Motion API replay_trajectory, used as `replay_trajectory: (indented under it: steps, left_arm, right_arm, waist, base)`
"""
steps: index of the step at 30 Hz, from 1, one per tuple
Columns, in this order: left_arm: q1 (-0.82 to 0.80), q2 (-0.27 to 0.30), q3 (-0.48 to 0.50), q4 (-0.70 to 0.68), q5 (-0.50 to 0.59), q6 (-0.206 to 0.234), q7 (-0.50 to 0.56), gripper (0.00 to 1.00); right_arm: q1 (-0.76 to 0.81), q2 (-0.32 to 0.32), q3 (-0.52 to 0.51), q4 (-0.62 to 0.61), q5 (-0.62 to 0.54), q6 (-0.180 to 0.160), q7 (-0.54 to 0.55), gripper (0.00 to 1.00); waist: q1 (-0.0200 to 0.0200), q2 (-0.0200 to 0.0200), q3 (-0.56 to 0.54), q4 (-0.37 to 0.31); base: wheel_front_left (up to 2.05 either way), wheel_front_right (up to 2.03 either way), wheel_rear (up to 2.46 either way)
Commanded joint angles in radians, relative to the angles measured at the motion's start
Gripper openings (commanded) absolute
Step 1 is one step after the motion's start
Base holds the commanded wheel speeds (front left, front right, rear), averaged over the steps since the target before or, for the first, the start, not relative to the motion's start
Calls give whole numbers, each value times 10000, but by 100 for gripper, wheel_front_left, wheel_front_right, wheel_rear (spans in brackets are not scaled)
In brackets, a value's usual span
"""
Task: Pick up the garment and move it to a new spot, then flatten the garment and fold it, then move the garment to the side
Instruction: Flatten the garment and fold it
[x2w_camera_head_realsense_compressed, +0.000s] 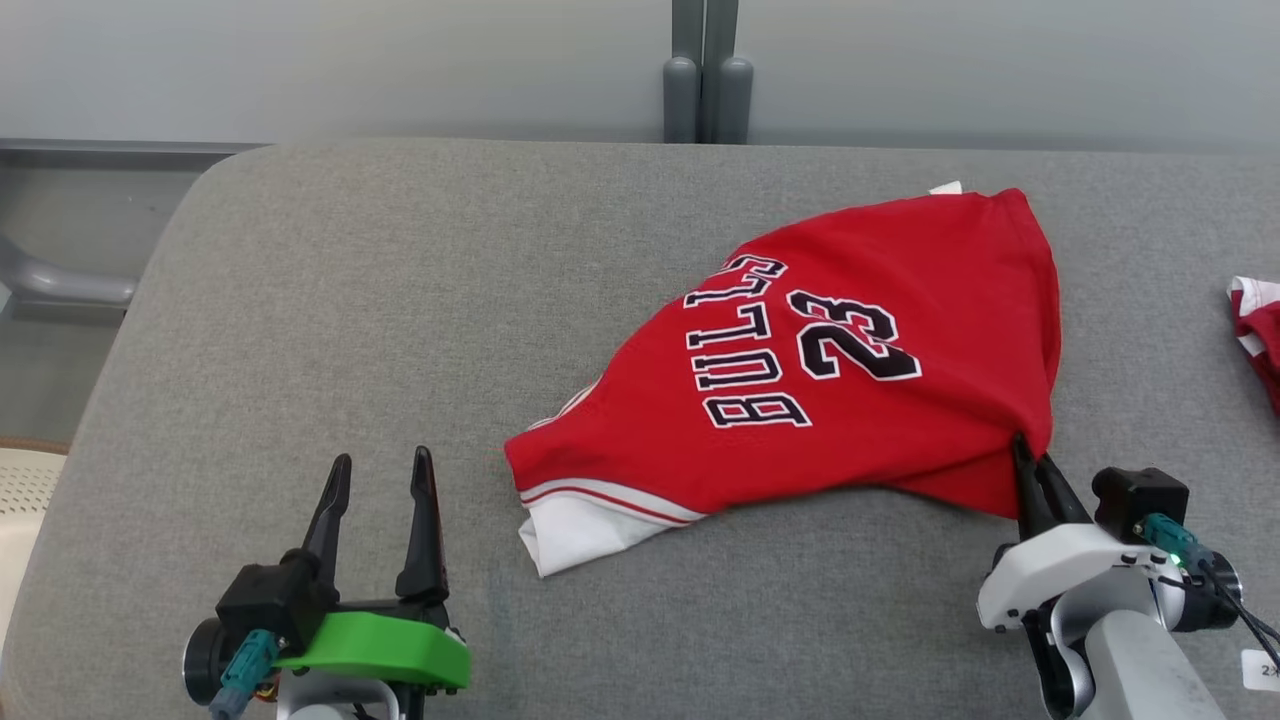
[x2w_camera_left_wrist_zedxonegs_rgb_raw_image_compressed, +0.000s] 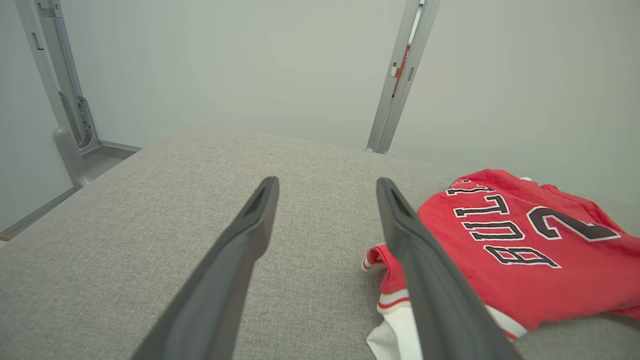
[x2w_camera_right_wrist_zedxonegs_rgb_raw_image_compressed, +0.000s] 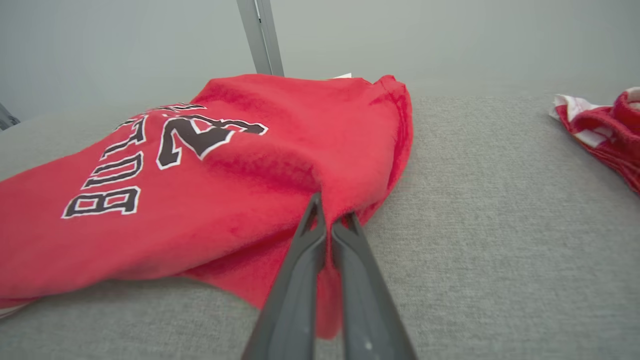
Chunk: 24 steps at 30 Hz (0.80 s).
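I am pinching the red jersey (x2w_camera_head_realsense_compressed: 800, 370) at its lower right edge with my right gripper (x2w_camera_head_realsense_compressed: 1032, 455). The gripper's two dark fingers (x2w_camera_right_wrist_zedxonegs_rgb_raw_image_compressed: 300, 280) are pressed together on a fold of the cloth, at the lower right of the head view. The jersey is lying crumpled on the grey padded surface (x2w_camera_head_realsense_compressed: 400, 300), right of the frame's centre. Its black-and-white lettering (x2w_camera_head_realsense_compressed: 745, 350) and the number 23 are facing up and reading sideways. Its white-and-red striped trim (x2w_camera_head_realsense_compressed: 590, 515) is sticking out at the lower left end of the heap, toward the bottom centre of the frame. My left gripper (x2w_camera_head_realsense_compressed: 382, 458) is standing at the lower left of the frame, fingers spread wide and holding nothing, near that trim but apart from it. Another red-and-white garment (x2w_camera_head_realsense_compressed: 1262, 330) is lying at the right edge of the frame, well apart from the jersey.
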Motion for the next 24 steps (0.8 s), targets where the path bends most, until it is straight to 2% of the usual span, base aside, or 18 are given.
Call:
replay_trajectory:
  steps: [1, 6, 12, 18, 24]
  left_arm:
    - [167, 20, 6, -23, -67, 37, -3, 100]
    - [129, 20, 59, -8, -104, -29, -2, 100]
    - [-84, 20, -13, -3, -114, -70, -2, 100]
    - [-291, 20, -182, 74, -184, -75, -2, 100]
    - [-448, 20, -354, 126, -270, -17, -2, 100]
  right_arm:
    - [269, -11, -108, -267, -129, -7, 88, 0]
    - [777, -6, -136, -1393, -19, -7, 515, 0]
    - [-26, -5, 412, -1590, -136, -6, 841, 0]
    - [-1512, -7, 1418, -314, -169, -6, 1126, 0]
    - [-2916, -10, 2351, 1880, 69, -7, 955, 0]
  waist:
    - [0, 0, -37, -4]
    - [0, 0, -26, 112]
    - [0, 0, 109, 349]
    - [0, 0, 315, 825]
    - [0, 0, 489, 1438]
  base:
    - [0, 0, 0]
    - [0, 0, 0]
    - [0, 0, 0]
    - [0, 0, 0]
    - [0, 0, 0]
